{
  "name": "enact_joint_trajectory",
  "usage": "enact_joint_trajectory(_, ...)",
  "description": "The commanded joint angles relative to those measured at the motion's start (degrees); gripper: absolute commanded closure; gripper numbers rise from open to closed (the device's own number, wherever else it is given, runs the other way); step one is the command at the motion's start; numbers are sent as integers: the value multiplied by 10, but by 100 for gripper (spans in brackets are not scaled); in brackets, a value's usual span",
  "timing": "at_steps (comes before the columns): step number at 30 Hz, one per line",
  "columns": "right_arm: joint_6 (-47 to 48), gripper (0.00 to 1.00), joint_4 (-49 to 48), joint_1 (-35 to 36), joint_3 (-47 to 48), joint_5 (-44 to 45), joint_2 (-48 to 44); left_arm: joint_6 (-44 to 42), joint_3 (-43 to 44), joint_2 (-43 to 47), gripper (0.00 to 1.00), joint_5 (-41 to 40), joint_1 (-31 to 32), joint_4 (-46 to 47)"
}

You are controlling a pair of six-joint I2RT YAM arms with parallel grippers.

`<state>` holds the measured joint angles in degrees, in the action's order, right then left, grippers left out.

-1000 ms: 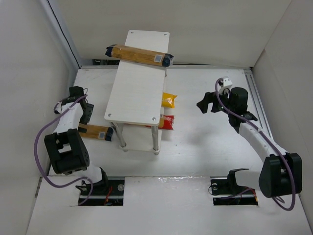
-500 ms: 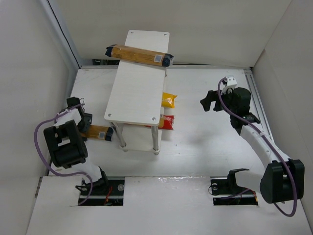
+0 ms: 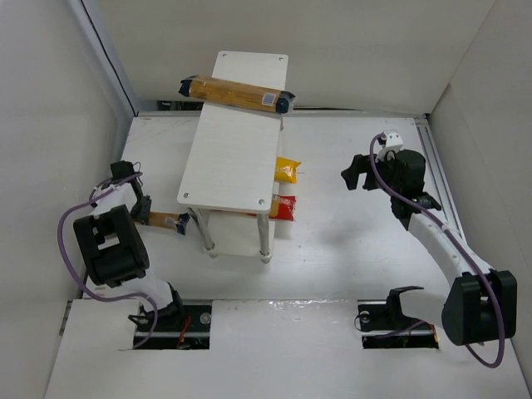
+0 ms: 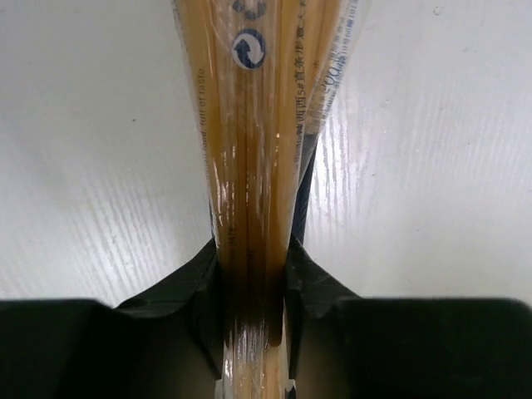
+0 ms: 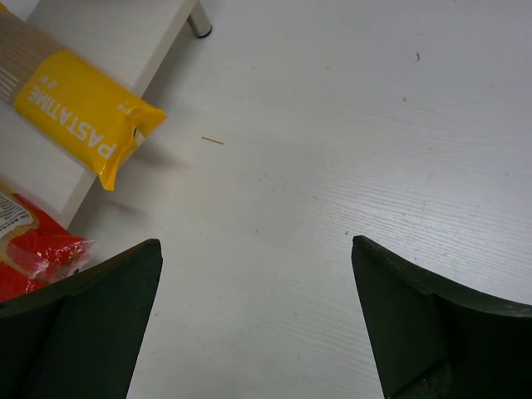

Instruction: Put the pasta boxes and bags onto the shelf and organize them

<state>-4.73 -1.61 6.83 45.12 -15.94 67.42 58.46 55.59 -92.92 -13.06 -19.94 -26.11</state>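
One tan-orange pasta box lies across the far end of the white shelf on its top board. The second pasta box lies on the table left of the shelf legs, and my left gripper is shut near its middle, the black fingers pinching the clear wrapper. A yellow bag and a red bag stick out from the lower tier on the right. My right gripper hangs open over bare table right of the bags.
White walls close in the table at the back and on both sides. The shelf's thin metal legs stand near the held box's navy end. A small splinter lies on the table by the yellow bag.
My left gripper came down over the middle of the lower pasta box and shut on it. The right arm drew slightly right, then stayed still and open.
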Motion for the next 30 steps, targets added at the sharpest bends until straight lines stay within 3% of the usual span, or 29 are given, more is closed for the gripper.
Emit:
enact_joint_trajectory(1, 5, 0, -13, -1, 0, 13, -11, 9, -39, -26, 100, 21, -1, 18)
enact_joint_trajectory(9, 5, 0, -13, -1, 0, 7, -23, 14, 49, 161, 100, -25, 42, -49)
enact_joint_trajectory(15, 5, 0, -13, -1, 0, 7, -28, 23, 122, 360, 100, -33, 88, 28)
enact_joint_trajectory(20, 5, 0, -13, 5, 0, 1, -28, 57, 252, 363, 100, -87, 88, -19)
enact_joint_trajectory(25, 5, 0, -13, 5, 0, 1, -33, 52, 379, 325, 100, -2, 88, 7)
enact_joint_trajectory(30, 5, 0, -13, 10, 0, 1, -33, 92, 424, 304, 100, 89, 101, 39)
